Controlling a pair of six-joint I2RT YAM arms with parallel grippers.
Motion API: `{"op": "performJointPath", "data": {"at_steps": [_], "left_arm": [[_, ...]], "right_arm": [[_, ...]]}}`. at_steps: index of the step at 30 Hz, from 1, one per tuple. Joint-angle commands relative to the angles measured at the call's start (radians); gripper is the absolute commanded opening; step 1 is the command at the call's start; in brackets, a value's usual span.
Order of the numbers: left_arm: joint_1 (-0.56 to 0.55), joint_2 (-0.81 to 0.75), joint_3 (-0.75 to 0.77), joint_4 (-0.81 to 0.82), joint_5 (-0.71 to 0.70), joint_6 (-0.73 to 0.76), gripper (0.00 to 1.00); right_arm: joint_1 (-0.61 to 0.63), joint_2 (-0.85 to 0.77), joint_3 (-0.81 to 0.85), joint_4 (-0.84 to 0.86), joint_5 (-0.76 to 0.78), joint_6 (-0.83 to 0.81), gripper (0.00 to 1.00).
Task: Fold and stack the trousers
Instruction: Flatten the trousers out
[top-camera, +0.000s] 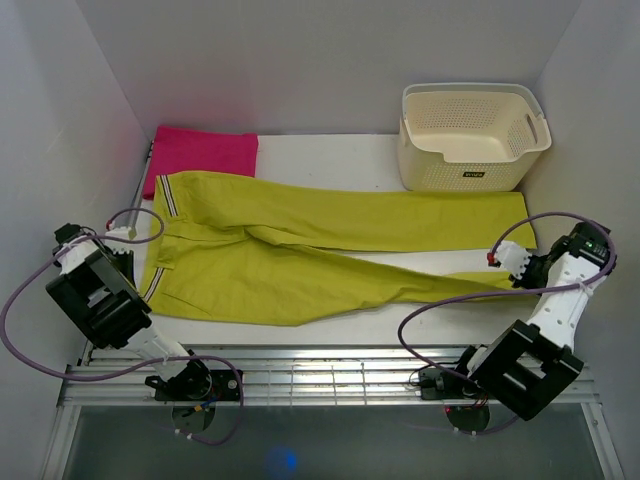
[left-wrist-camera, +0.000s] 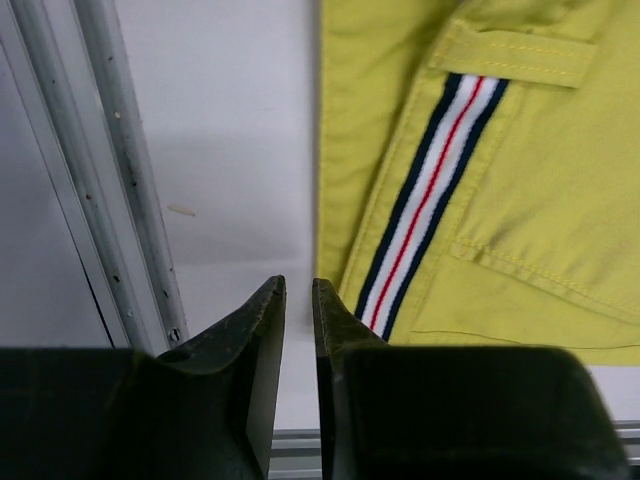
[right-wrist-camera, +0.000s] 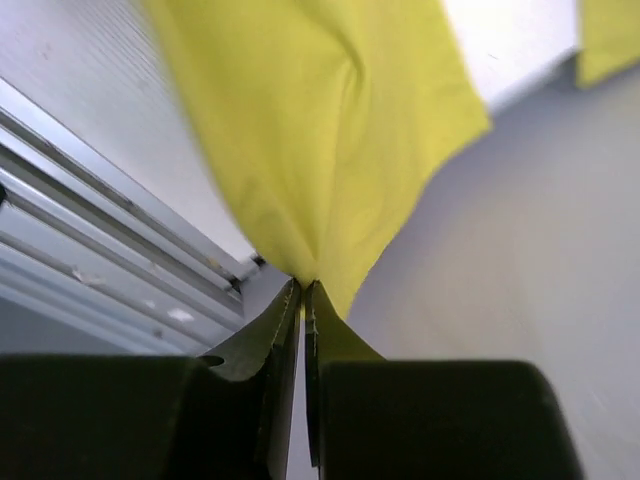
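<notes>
The lime trousers (top-camera: 300, 250) lie spread across the table, waistband at the left and both legs running right. My left gripper (top-camera: 130, 240) sits just left of the waistband. In the left wrist view it (left-wrist-camera: 297, 285) is almost shut, with a thin gap and nothing held, over bare table beside the trousers (left-wrist-camera: 520, 200) and their navy, white and red stripe (left-wrist-camera: 430, 200). My right gripper (top-camera: 497, 262) is at the end of the near leg. In the right wrist view it (right-wrist-camera: 303, 285) is shut on the trousers' hem (right-wrist-camera: 320, 130), which bunches up from the fingertips.
A folded magenta-pink cloth (top-camera: 205, 155) lies at the back left, touching the waistband corner. A cream perforated basket (top-camera: 470, 135) stands at the back right. White walls close in both sides. Metal rails (top-camera: 320, 375) run along the near edge.
</notes>
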Motion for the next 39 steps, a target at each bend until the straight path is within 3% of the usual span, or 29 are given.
{"op": "performJointPath", "data": {"at_steps": [1, 7, 10, 11, 12, 16, 20, 21, 25, 30, 34, 37, 39], "left_arm": [[0.039, 0.006, 0.027, 0.005, 0.041, 0.025, 0.28], [0.103, 0.012, 0.065, 0.020, 0.077, 0.025, 0.25], [0.113, 0.050, 0.095, 0.045, 0.069, 0.005, 0.20], [0.113, 0.079, 0.123, 0.046, 0.064, -0.010, 0.11], [0.113, 0.094, 0.123, 0.046, 0.064, -0.021, 0.11], [0.113, 0.130, 0.218, 0.005, 0.093, -0.045, 0.11], [0.113, 0.078, 0.254, -0.167, 0.254, 0.060, 0.29], [0.113, 0.061, 0.248, -0.199, 0.305, 0.089, 0.44], [0.113, -0.017, 0.171, -0.322, 0.345, 0.166, 0.69], [0.113, -0.088, 0.030, -0.288, 0.295, 0.160, 0.74], [0.104, -0.120, -0.088, -0.169, 0.236, 0.117, 0.74], [0.091, -0.134, -0.146, -0.072, 0.176, 0.076, 0.69], [0.074, -0.136, -0.170, -0.040, 0.135, 0.062, 0.58]], "right_arm": [[-0.075, -0.058, 0.147, -0.234, -0.075, -0.122, 0.08], [-0.085, -0.009, 0.276, -0.230, -0.122, -0.082, 0.08], [0.009, 0.168, 0.315, -0.100, -0.063, 0.135, 0.08], [0.073, 0.342, 0.359, -0.066, -0.025, 0.233, 0.08], [0.074, 0.344, 0.388, -0.054, -0.009, 0.234, 0.08], [0.165, 0.630, 0.558, -0.027, 0.006, 0.481, 0.08], [0.216, 0.718, 0.582, 0.040, 0.058, 0.553, 0.08], [0.224, 0.720, 0.563, 0.089, 0.072, 0.559, 0.08], [0.265, 0.704, 0.454, 0.176, 0.152, 0.575, 0.08], [0.282, 0.697, 0.393, 0.209, 0.195, 0.582, 0.08], [0.287, 0.684, 0.388, 0.198, 0.204, 0.583, 0.08], [0.290, 0.662, 0.367, 0.197, 0.223, 0.563, 0.08], [0.291, 0.648, 0.352, 0.200, 0.247, 0.532, 0.08]]}}
